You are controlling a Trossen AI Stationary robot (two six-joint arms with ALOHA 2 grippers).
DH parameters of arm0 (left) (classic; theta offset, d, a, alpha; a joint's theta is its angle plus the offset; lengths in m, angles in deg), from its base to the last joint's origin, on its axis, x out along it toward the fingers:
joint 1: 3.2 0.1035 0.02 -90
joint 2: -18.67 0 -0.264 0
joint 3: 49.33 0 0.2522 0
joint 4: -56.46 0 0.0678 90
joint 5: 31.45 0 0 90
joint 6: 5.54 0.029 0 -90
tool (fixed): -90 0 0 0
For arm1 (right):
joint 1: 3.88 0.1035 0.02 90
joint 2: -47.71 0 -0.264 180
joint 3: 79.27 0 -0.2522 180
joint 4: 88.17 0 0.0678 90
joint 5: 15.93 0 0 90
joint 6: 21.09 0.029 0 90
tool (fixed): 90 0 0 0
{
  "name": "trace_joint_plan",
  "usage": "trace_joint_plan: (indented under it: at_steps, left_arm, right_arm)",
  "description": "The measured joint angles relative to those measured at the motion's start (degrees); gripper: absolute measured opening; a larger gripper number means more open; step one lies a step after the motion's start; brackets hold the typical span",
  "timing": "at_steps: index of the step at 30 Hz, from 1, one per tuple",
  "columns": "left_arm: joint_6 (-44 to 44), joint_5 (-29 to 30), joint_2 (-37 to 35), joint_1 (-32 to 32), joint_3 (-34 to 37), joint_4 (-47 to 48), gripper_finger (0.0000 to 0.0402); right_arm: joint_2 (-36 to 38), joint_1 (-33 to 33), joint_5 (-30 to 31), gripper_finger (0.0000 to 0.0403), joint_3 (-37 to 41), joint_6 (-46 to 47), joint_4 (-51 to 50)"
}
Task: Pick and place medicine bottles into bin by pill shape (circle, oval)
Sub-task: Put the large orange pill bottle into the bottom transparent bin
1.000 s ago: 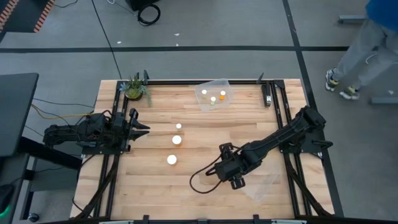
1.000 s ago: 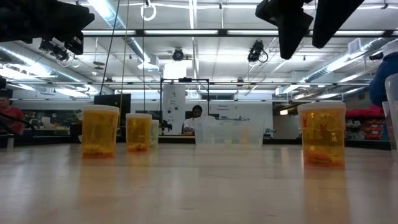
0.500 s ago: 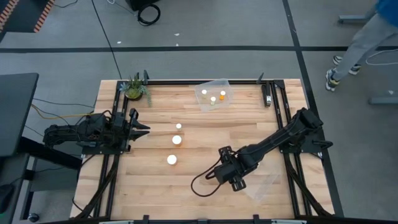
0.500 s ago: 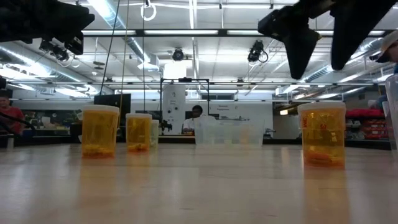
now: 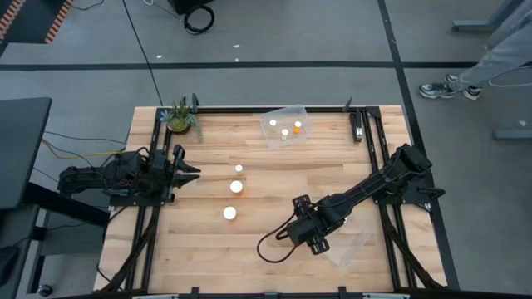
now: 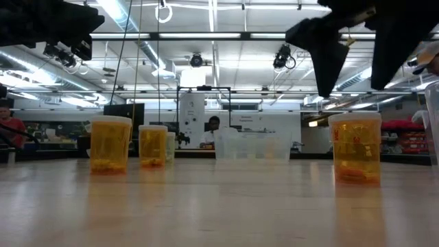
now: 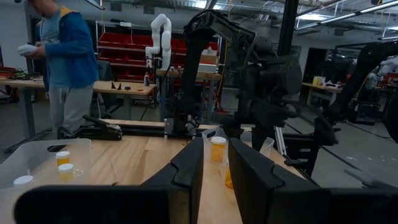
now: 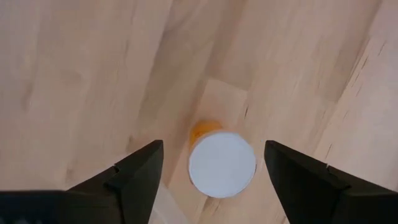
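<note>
Three orange bottles with white caps stand in a row mid-table (image 5: pixel 238 169), (image 5: pixel 236 186), (image 5: pixel 229 213). A further bottle (image 8: pixel 222 164) stands upright on the wood right under my right gripper (image 8: pixel 213 146), which points down, open, with one finger on each side of the cap and above it. The low view shows that bottle (image 6: pixel 355 147) with the right gripper (image 6: pixel 363 68) clear above it. In the high view my right gripper (image 5: pixel 303 231) hides it. My left gripper (image 5: pixel 189 170) waits near the table's left edge, slightly open and empty.
A clear bin (image 5: pixel 287 126) at the far middle holds three bottles. Another clear bin (image 5: pixel 353 247) lies near the front right, beside my right gripper. A small potted plant (image 5: pixel 179 119) stands at the far left corner. A black cable (image 5: pixel 270 249) loops beside my right gripper.
My right gripper has gone down toward the bottle below it, and in the low view its fingers now stand lower and wider apart. Beyond the table's far right, a person has shifted their feet.
</note>
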Motion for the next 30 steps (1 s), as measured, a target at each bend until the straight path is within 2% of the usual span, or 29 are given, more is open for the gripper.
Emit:
trace_joint_plan:
  at_steps: [16,30]
  left_arm:
    - [0.00,-0.01,-0.01,0.01,0.00,-0.01,0.0084]
    - [0.02,-0.01,0.00,-0.01,0.00,-0.01,0.0087]
  right_arm:
    - [0.04,-0.22,0.93,0.0287,5.26,-0.17,3.64]
    - [0.09,-0.72,0.35,0.0284,5.43,-0.27,3.63]
